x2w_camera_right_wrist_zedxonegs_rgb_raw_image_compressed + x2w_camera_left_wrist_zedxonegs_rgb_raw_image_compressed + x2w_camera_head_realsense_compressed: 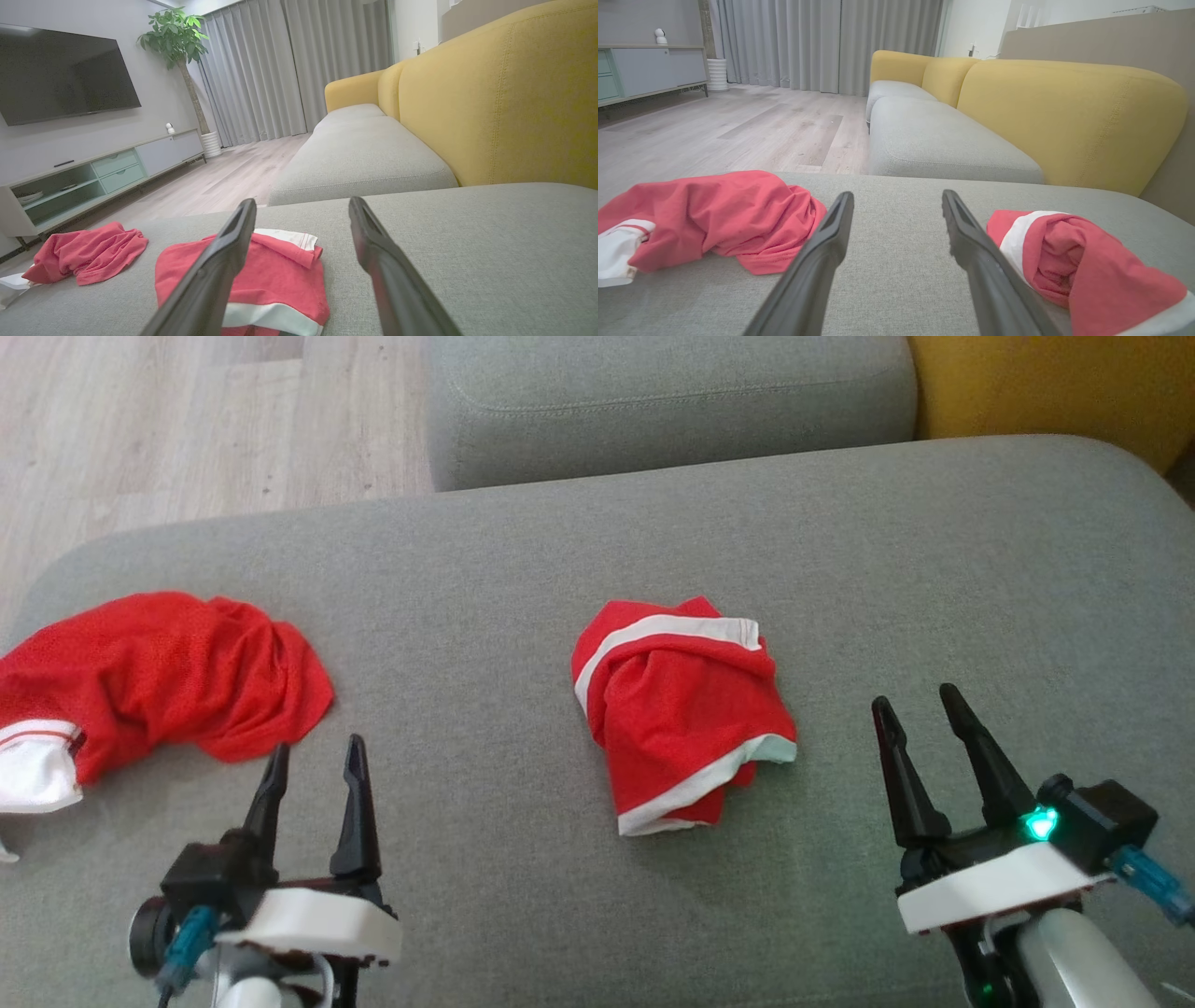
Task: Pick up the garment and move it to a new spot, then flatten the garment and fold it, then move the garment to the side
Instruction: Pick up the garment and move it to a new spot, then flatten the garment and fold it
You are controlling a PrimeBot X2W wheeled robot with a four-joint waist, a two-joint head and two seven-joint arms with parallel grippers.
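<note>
Two red garments lie on a wide grey cushion (485, 569). The crumpled garment (681, 709), red with white bands along its edges, sits bunched near the middle of the cushion, between the two hands and a little ahead of them. The second garment (177, 672), red mesh with a white part at its left end, lies heaped at the cushion's left edge.

The left hand (317, 744) hovers low at the lower left, fingers spread wide and grasping nothing; its tips are just beside the near hem of the second garment (whether they touch the cloth I cannot tell). The right hand (915, 696) hangs at the lower right, also released and empty, to the right of the crumpled garment and apart from it.

Beyond the cushion stands a grey sofa seat (653, 401) with a yellow backrest (1064, 116), and pale wooden floor (187, 420) lies to the left.
</note>
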